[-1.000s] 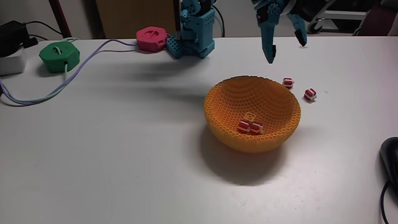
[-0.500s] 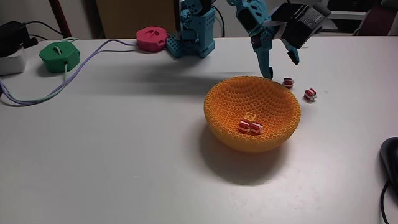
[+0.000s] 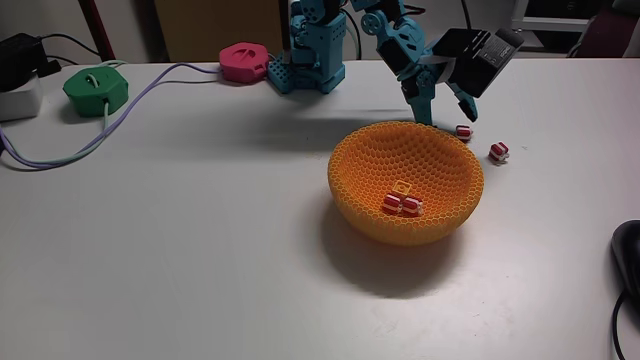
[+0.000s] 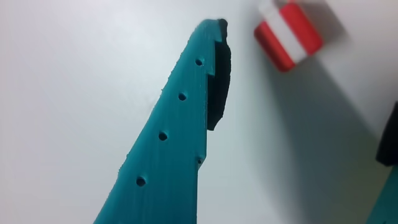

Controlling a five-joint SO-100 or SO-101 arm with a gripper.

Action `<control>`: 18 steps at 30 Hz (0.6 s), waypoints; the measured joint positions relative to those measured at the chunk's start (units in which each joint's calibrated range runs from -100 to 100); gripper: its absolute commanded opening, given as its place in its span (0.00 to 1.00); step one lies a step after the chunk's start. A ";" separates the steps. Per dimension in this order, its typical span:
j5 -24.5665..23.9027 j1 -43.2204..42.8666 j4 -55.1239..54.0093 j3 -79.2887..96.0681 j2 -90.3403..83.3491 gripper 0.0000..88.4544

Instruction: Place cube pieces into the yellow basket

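Note:
The yellow basket (image 3: 350, 185) sits right of the table's middle in the fixed view. Inside it lie two red-and-white cube pieces (image 3: 401, 205) and a yellow-orange one (image 3: 402, 187). Two more red-and-white cubes rest on the table behind its right rim, one (image 3: 463, 131) close to the rim and one (image 3: 499, 152) further right. My gripper (image 3: 445, 116) is low behind the basket's far rim, open, just left of the nearer cube. In the wrist view that cube (image 4: 289, 37) lies on the white table beyond the teal finger (image 4: 177, 130), untouched.
The arm's teal base (image 3: 308, 58) stands at the back. A pink gadget (image 3: 243, 62) and a green gadget (image 3: 96, 90) with a lilac cable (image 3: 60, 158) lie at the back left. A black mouse (image 3: 628, 255) sits at the right edge.
The gripper has come down from well above the table to the spot behind the basket's far rim, beside the nearer loose cube. The cubes and the basket have not moved.

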 measured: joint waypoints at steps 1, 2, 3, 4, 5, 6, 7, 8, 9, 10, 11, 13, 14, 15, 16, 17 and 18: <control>0.10 -0.10 -1.22 -0.10 0.98 0.45; 0.10 -0.10 -2.33 -0.10 1.77 0.45; 0.10 -0.10 -3.33 0.00 2.66 0.45; 0.15 -0.10 -4.33 0.00 3.34 0.45; 0.15 -0.10 -5.21 0.00 3.84 0.45; 0.15 -0.19 -5.99 0.00 4.33 0.45; 0.15 -0.29 -6.66 0.00 5.02 0.44; 0.15 -0.39 -7.88 0.00 5.80 0.44; 0.15 -0.39 -8.10 -0.10 6.59 0.43; 0.15 -0.39 -8.54 -0.10 7.38 0.42; 0.15 -0.39 -9.10 -0.10 8.17 0.41; -0.20 -0.68 -10.21 -0.10 9.84 0.39; -0.49 -0.68 -10.32 -0.20 10.43 0.38; -0.73 -0.97 -10.43 -0.30 10.82 0.38; -1.03 -1.35 -10.43 -0.39 11.31 0.38; -1.17 -1.74 -10.43 -0.59 11.61 0.37; -1.22 -1.93 -10.43 -0.59 11.90 0.37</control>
